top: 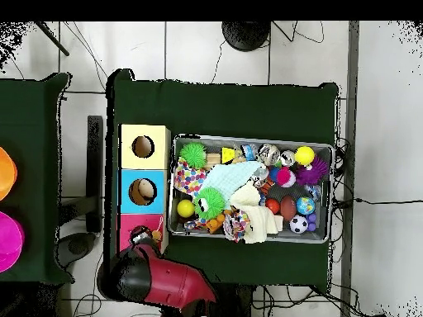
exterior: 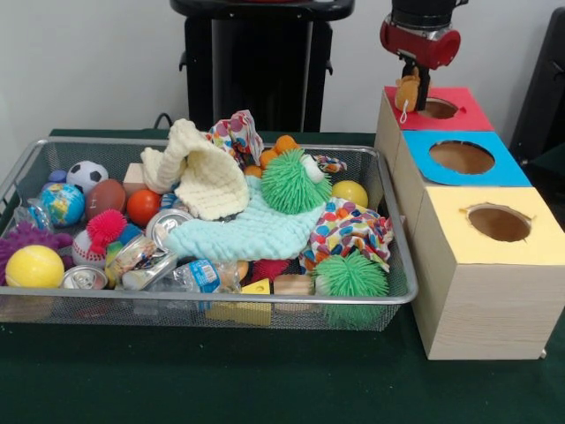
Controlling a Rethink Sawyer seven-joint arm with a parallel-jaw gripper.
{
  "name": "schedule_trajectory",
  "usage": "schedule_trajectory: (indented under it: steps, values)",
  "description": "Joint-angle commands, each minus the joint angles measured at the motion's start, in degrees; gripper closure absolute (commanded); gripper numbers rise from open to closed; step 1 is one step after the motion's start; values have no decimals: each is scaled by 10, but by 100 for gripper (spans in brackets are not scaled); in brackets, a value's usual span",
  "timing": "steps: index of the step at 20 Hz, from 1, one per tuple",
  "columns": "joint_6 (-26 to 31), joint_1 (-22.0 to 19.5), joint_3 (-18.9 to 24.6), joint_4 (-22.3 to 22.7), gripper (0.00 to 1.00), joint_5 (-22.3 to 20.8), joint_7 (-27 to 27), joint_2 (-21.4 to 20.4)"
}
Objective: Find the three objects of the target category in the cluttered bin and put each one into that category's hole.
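My gripper [exterior: 410,88] hangs over the red-topped box [exterior: 470,113], just left of its round hole [exterior: 439,109]. It is shut on a small orange soft toy [exterior: 407,94] with a white string dangling from it. From overhead the gripper [top: 147,237] and the red arm [top: 169,282] cover part of the red box [top: 128,229]. The wire mesh bin [exterior: 221,302] is full of clutter: a cream cloth [exterior: 207,177], a mint cloth [exterior: 252,231], a spotted cloth [exterior: 349,230], two green fuzzy balls [exterior: 295,181], sport balls, cans and wooden blocks.
The blue-topped box [exterior: 512,170] and the yellow-topped box [exterior: 540,237] stand in a row in front of the red one, tight against the bin's right side. In the overhead view an orange disc [top: 4,173] and a pink disc [top: 8,239] lie on a separate table.
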Motion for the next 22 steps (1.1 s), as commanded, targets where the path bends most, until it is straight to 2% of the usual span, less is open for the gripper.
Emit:
schedule_trajectory:
  steps: [1,4,7,11,15,21,22]
  values:
    - [-71,-31,88,16,100,-9,81,46]
    - [-78,-31,111,23,100,0,95,43]
    - [-61,-43,130,35,100,12,100,19]
    - [-5,-28,113,35,100,28,98,-15]
    - [6,-27,114,39,100,39,109,-26]
    - [64,32,71,8,100,66,136,-44]
    - [60,37,71,6,100,71,138,-40]
